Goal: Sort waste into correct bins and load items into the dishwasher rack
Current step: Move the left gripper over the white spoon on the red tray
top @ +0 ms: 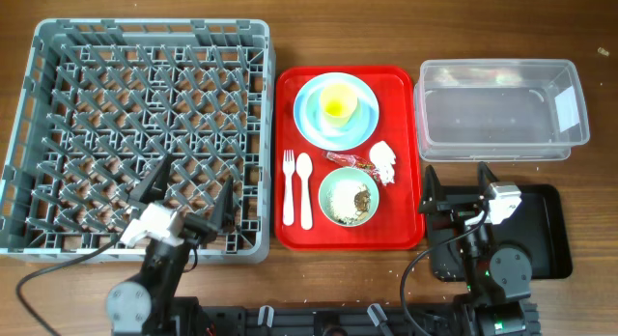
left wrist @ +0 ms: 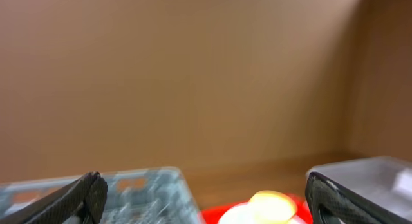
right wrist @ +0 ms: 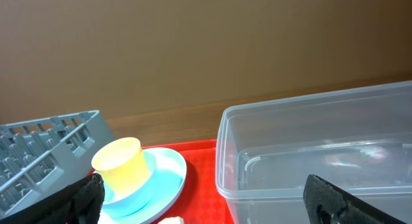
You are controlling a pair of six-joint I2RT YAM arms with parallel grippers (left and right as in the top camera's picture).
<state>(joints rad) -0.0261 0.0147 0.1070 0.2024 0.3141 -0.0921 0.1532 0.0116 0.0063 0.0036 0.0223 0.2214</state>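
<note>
Start: left gripper (top: 190, 196), right gripper (top: 456, 184) spread, empty. Next: pinch small crinkled red wrapper (top: 350, 160), seemingly touching crumpled white tissue wad (top: 383, 162).

Light-brown wooden desk (top: 338, 27), evenly lit. Plain tan wall (left wrist: 193, 69) rose ahead of the left gripper (left wrist: 205, 190), meeting the desk's far edge.

No text can be read; the white label (top: 565, 105) on the clear tub (top: 430, 114) is too small to make out.

This is looking like a robotics lab bench: a left arm (top: 135, 299) and right arm (top: 504, 270) are sitting mounted at a wooden tabletop (top: 386, 27), a plain brown wall (left wrist: 193, 76) standing behind.
</note>
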